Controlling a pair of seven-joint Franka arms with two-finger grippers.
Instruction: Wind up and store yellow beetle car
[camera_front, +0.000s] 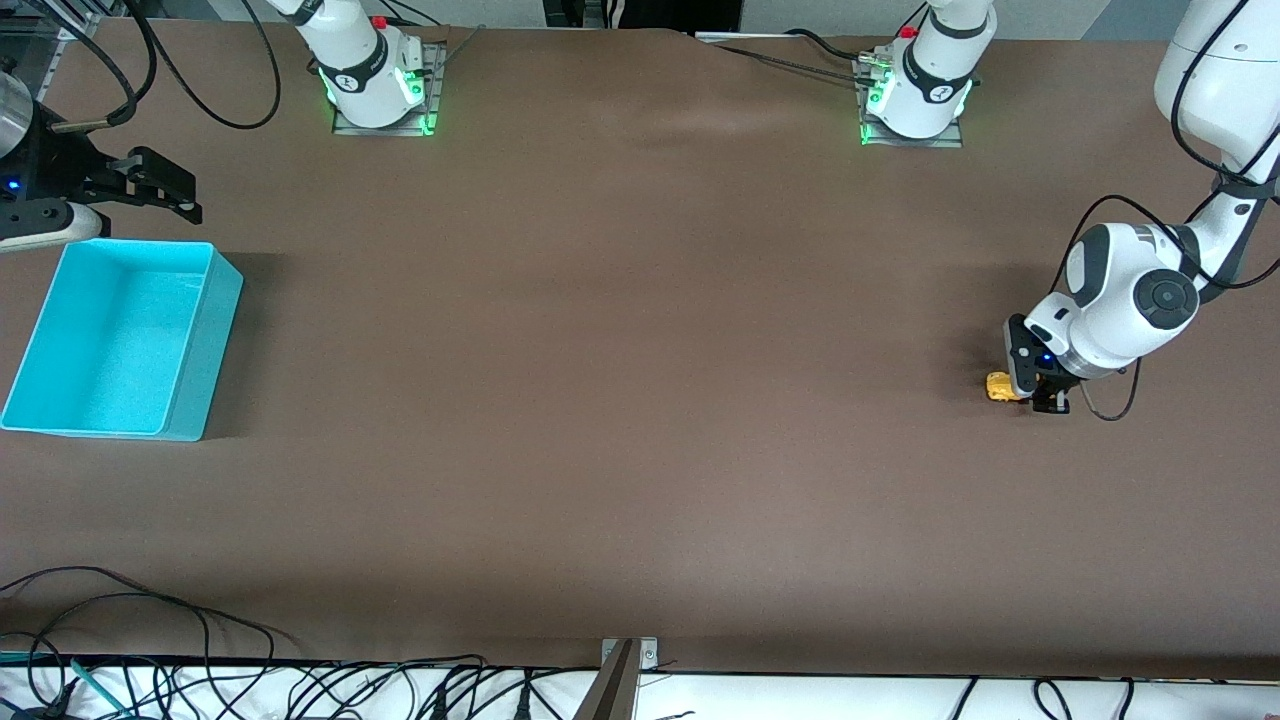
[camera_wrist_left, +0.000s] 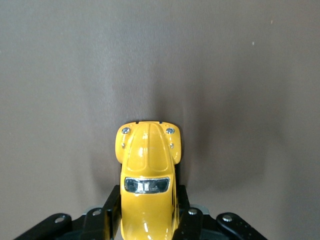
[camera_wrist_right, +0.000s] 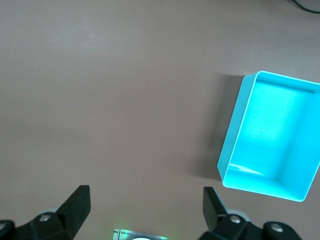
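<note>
The yellow beetle car (camera_front: 1000, 386) sits low at the table surface toward the left arm's end. My left gripper (camera_front: 1036, 392) is shut on it. In the left wrist view the car (camera_wrist_left: 147, 165) points away from the camera. The black fingers (camera_wrist_left: 111, 209) press on both of its sides, and its rear half is between them. My right gripper (camera_front: 165, 190) is open and empty. It waits in the air beside the turquoise bin (camera_front: 205, 350), over the table at the right arm's end. In the right wrist view its jaws (camera_wrist_right: 147, 202) stand wide apart.
The turquoise bin is empty and also shows in the right wrist view (camera_wrist_right: 270, 135). Both arm bases (camera_front: 375, 90) (camera_front: 915, 100) stand along the table edge farthest from the front camera. Cables lie along the nearest edge (camera_front: 300, 690). Brown table (camera_front: 620, 400) spans between car and bin.
</note>
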